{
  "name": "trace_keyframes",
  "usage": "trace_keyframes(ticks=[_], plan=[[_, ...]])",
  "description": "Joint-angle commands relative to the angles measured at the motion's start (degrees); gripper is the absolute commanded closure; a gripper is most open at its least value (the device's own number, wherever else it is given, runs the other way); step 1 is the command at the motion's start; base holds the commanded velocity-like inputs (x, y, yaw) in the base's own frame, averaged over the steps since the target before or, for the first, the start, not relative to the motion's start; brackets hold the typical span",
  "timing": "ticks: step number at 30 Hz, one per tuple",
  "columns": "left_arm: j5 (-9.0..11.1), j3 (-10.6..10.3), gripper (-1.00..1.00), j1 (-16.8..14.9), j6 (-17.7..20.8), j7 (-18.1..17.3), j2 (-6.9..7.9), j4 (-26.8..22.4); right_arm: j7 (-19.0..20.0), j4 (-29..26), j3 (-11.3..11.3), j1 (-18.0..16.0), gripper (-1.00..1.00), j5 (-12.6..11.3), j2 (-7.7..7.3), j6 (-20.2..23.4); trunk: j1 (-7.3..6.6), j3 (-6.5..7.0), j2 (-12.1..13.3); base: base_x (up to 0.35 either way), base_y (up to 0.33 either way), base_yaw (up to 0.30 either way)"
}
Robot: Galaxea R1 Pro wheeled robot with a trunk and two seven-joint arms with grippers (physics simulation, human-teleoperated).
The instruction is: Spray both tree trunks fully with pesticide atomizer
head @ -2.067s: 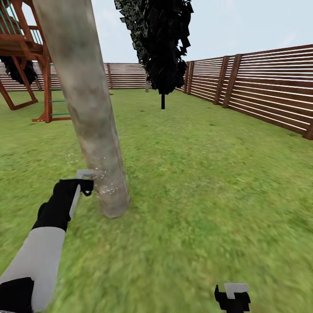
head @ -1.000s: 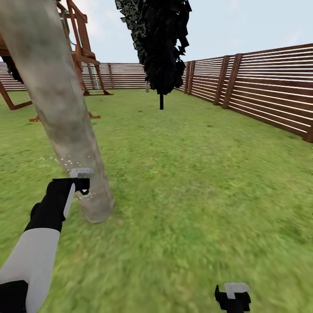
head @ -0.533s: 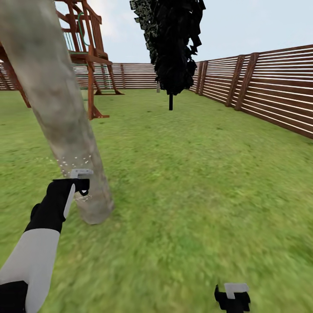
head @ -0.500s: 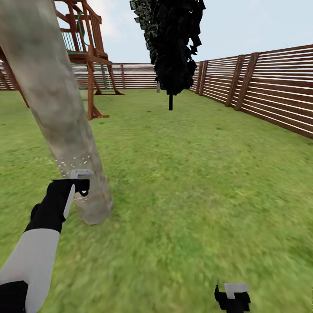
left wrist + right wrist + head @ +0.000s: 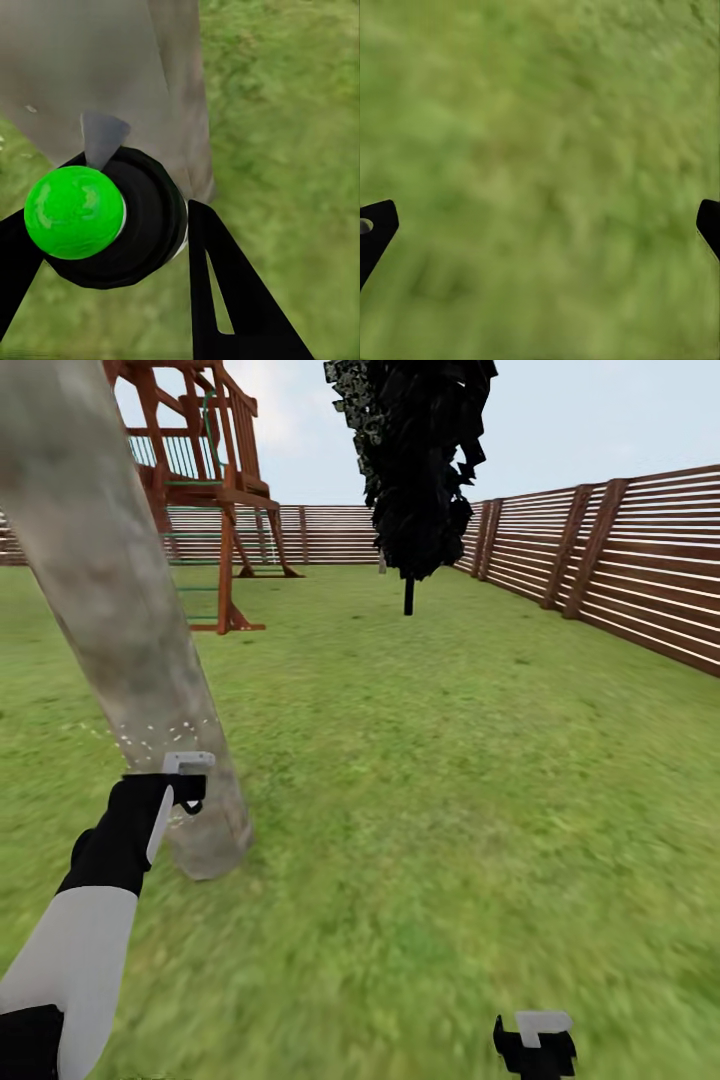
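The atomizer (image 5: 105, 225) sat clamped in the left claw (image 5: 185, 785), low beside the trunk (image 5: 130, 640), its green cap (image 5: 73, 212) facing the wrist camera and its long axis pointing at the bark. White specks (image 5: 150, 738) hung close. Holding low might leave the upper trunk bare. The right claw (image 5: 535, 1045) gaped over grass (image 5: 547, 150).

white left forearm (image 5: 75, 960), black wrist, black end effector (image 5: 185, 785)
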Motion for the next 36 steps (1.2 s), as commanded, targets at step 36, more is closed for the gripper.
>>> trace_keyframes(ticks=[36], plan=[[-0.6, 2.0, 1.00, 7.9, -1.0, 5.0, -0.43, 2.2, -0.2, 0.1, -0.5, 0.0, -1.00, 0.6, 0.08, -0.2, 0.00, -0.05, 0.0, 0.049, -0.187, 0.152]])
